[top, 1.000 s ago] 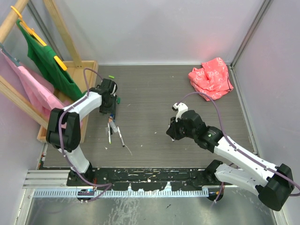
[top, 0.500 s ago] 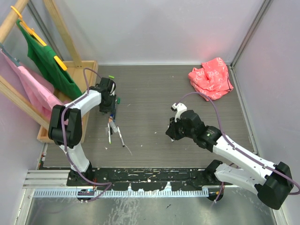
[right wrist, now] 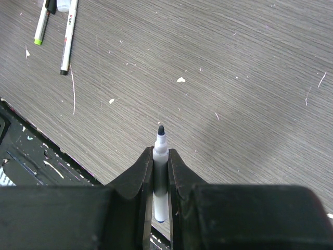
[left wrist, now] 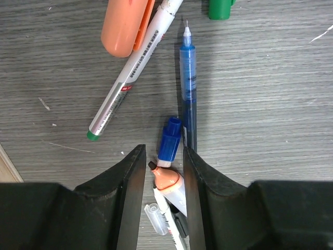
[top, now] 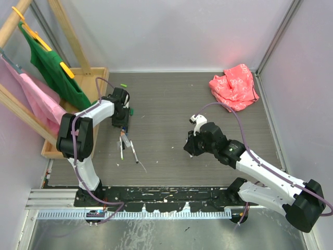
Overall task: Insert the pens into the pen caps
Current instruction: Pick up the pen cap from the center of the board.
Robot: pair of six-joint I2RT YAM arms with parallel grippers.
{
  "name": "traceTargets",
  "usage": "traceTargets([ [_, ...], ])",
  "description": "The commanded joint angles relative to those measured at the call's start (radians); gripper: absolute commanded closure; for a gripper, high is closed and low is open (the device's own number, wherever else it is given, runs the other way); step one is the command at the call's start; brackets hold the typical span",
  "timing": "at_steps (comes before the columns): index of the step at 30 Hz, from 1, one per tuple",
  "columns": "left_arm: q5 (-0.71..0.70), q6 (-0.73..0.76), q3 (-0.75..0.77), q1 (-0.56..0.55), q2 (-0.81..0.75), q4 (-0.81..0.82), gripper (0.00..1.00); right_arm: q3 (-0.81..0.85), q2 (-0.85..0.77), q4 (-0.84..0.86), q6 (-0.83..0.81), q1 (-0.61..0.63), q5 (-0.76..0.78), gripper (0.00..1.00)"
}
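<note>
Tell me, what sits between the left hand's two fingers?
Left wrist view: a blue cap and an orange-tipped pen lie between the left hand fingers.

The elbow of the left arm now sits higher up and more to the right. The left gripper is a little narrower now, over the blue cap. The right gripper, with its pen, has hardly moved.

Crumpled red cloth on the table, far right — green garment and pink garment hang on a wooden rack, left
</note>
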Motion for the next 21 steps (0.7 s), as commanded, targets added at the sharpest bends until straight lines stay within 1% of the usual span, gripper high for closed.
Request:
traceTargets([
  [1, -0.008, 0.012, 0.044, 0.008, 0.008, 0.019, 0.65, 0.002, -0.012, 0.044, -0.011, -0.003, -0.01, 1.0],
  [12, -0.001, 0.013, 0.043, 0.018, 0.018, 0.023, 0.67, 0.0, -0.009, 0.045, -0.012, -0.004, -0.015, 1.0],
  [18, 0.016, 0.008, 0.048, 0.018, 0.041, 0.024, 0.72, -0.001, -0.011, 0.045, -0.012, -0.003, -0.016, 1.0],
  [21, 0.022, 0.006, 0.048, 0.018, 0.045, 0.023, 0.77, -0.001, -0.013, 0.044, -0.013, -0.003, -0.015, 1.0],
])
